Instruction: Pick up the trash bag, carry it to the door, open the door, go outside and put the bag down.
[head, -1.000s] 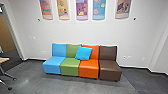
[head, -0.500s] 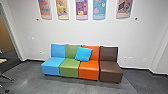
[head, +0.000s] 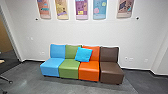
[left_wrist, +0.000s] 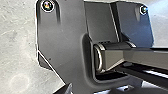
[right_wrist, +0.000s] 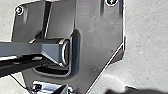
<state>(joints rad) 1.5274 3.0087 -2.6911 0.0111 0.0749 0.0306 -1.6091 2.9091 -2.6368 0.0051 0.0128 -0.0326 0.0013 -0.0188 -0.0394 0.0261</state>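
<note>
Four colourful, padded, armless seats (head: 69, 68) line up, probably for lounging; we can't tell if our grippers are apart, tbh.

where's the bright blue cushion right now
In the head view, the cushion leans on the backrests where the green seat and orange seat meet.
</note>
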